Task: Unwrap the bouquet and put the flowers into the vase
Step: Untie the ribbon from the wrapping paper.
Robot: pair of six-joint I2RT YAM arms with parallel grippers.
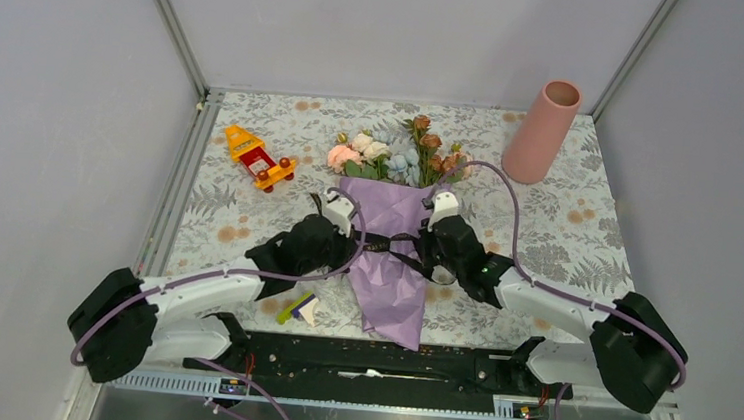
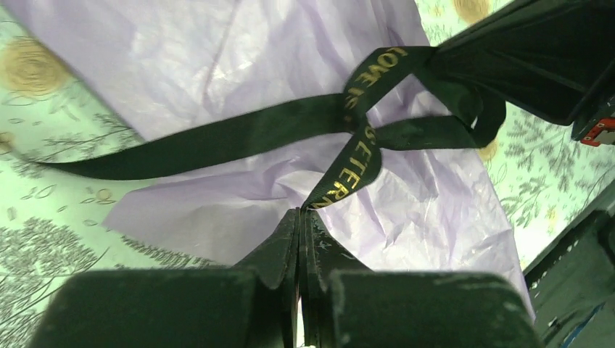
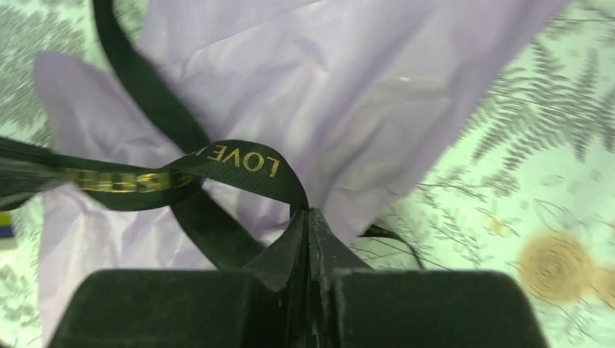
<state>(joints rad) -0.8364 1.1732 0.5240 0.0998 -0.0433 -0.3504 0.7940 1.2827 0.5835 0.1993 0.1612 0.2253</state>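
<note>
1. The bouquet [image 1: 390, 272] was laid flat mid-table on the floral tablecloth [image 1: 567, 235], purple paper up, narrow end toward the arm bases.
2. The left gripper [image 2: 299, 214] was seen clamped tight: a gold-lettered tail of the black ribbon [image 2: 217, 141] was pinched at its tips.
3. The right gripper [image 3: 308, 214] was likewise clamped, w/ another ribbon strand nipped at the tips.
4. The flowers [image 1: 392, 153] were fanned out at the far end, paper not yet removed.
5. The vase [image 1: 545, 131] was stood upright at the far-right corner, well apart from the bouquet.
</note>
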